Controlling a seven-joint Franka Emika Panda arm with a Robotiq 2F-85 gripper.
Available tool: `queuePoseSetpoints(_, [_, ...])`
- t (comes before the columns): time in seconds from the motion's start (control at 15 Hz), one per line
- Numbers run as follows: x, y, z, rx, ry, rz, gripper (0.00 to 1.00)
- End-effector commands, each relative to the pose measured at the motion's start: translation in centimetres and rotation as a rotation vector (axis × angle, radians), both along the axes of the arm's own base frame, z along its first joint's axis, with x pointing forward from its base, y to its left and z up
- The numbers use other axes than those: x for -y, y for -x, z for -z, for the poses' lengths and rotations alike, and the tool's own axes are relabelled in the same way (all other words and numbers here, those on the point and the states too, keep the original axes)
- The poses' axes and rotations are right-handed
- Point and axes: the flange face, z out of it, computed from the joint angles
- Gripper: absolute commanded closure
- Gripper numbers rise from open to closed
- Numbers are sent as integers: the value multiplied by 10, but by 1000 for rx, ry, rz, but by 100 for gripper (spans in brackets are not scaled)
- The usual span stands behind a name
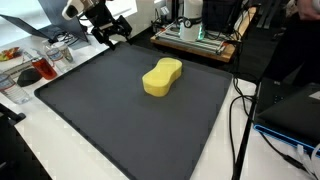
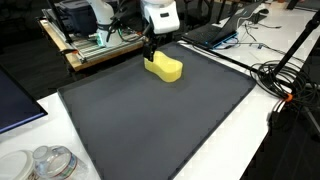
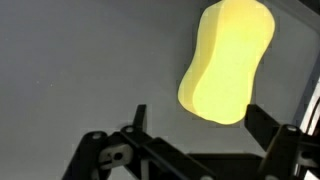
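tool: jaws wide apart, holding nothing | nearest: yellow sponge, lying flat on dark mat | tool hovers above mat, apart from sponge

In the wrist view the yellow sponge runs off the top edge, its outline blurred.

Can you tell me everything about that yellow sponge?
The sponge is bright yellow and looks like soft foam. It is thick, with two rounded ends and a narrower middle, a bit like a peanut. It looks whole and clean. It lies flat on the dark grey mat. Only the mat touches it; the open claw hangs apart from it.
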Motion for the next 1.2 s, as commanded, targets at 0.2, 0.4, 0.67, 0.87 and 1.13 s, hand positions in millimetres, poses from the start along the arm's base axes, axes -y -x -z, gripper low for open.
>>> queuePoseSetpoints(0.2, [-27,-33,-6,-72,-7,-335,0])
queuePoseSetpoints(0.4, [-42,-42,-8,-83,-7,-440,0])
queuePoseSetpoints(0.67, [-69,-50,-9,-92,-7,-561,0])
queuePoseSetpoints(0.87, [-92,-50,-7,-106,-7,-640,0])
queuePoseSetpoints(1.13, [-121,-48,-6,-100,-7,-717,0])
